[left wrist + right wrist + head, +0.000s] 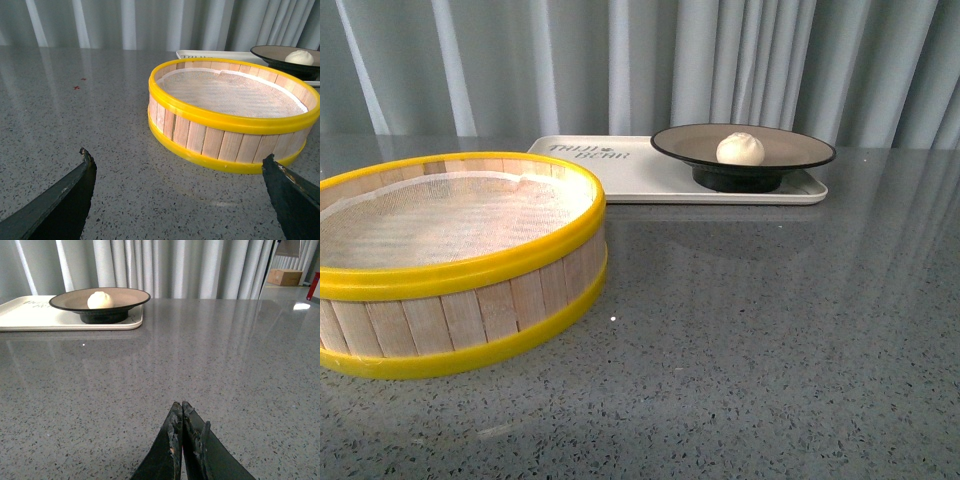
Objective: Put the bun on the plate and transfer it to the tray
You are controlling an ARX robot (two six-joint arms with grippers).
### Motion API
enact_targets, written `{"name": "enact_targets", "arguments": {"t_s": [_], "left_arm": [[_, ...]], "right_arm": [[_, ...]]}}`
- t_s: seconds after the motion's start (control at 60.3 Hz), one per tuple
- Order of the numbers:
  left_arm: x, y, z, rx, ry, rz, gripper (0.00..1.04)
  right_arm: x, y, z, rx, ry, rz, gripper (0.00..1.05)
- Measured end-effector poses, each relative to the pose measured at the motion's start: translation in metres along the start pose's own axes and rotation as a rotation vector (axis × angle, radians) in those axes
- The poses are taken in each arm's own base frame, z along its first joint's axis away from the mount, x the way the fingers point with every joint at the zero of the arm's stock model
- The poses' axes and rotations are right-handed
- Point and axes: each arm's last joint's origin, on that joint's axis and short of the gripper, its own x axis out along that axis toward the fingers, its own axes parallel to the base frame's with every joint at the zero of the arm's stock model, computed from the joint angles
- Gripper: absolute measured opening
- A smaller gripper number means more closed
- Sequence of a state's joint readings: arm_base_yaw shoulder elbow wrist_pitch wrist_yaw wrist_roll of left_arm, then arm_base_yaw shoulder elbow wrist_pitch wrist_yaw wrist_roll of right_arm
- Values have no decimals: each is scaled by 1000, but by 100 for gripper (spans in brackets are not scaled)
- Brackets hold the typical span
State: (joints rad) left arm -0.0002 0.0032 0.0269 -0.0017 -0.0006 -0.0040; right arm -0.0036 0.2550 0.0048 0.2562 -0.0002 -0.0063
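The white bun [740,148] sits in the black-rimmed plate [800,150], which stands on the right end of the cream tray [620,170] at the back of the table. Bun [99,299], plate [131,296] and tray [30,315] also show far off in the right wrist view. The left wrist view shows the bun [299,56] and plate [265,51] behind the steamer. My left gripper [178,160] is open and empty above bare table, short of the steamer. My right gripper [180,407] is shut and empty, low over the table. Neither arm shows in the front view.
A yellow-rimmed wooden steamer basket [470,262] with a white cloth liner stands at the front left; it also shows in the left wrist view [220,117]. Grey speckled tabletop [770,330] spreads around it. Grey curtains hang behind. A cardboard box [285,276] lies far off.
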Motion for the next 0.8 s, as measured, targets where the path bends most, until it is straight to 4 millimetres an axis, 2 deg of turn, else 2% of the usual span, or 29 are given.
{"name": "enact_targets", "arguments": {"t_s": [0.315, 0.497, 0.796], "left_arm": [[0, 0, 0, 0, 0, 0, 98], [0, 0, 0, 0, 0, 0, 98], [0, 0, 0, 0, 0, 0, 98]], "right_arm": [[-5, 0, 0, 0, -2, 0, 2], [-16, 0, -3, 0, 4, 1, 2], [-16, 0, -3, 0, 3, 1, 2]]}}
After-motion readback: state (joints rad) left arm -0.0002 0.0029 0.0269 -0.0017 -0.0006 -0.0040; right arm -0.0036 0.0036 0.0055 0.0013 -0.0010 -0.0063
